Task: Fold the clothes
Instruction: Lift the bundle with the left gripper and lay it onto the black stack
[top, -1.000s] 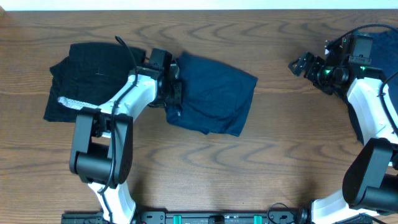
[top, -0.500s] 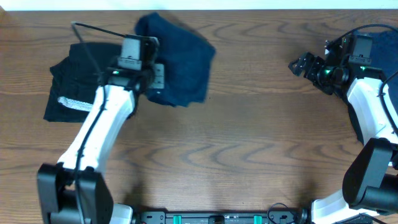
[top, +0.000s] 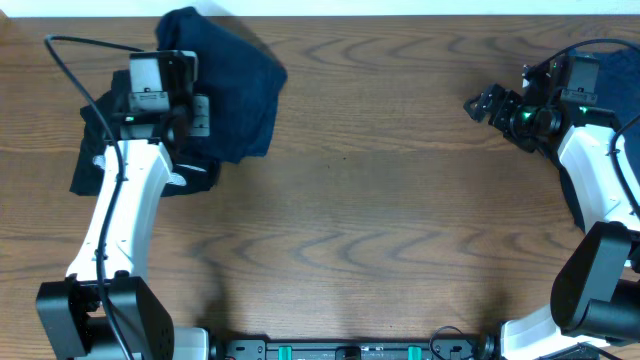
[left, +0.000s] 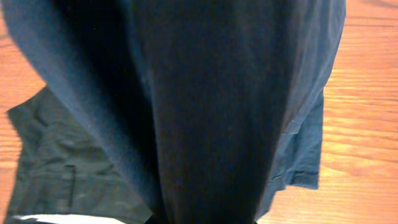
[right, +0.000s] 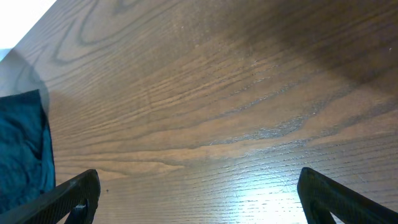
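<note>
**Navy piece in left jaws, black piece just beside**

The left gripper (top: 197, 115) was pinched shut on the navy cloth (top: 238, 75). It draped from the jaws toward the far edge of the table (top: 380, 230), partly overlapping the black cloth (top: 92, 165) lying to the left. The right gripper (top: 482, 103) sat well apart, jaws spread and empty. Setting the navy cloth down looked like the left arm's job.
</note>
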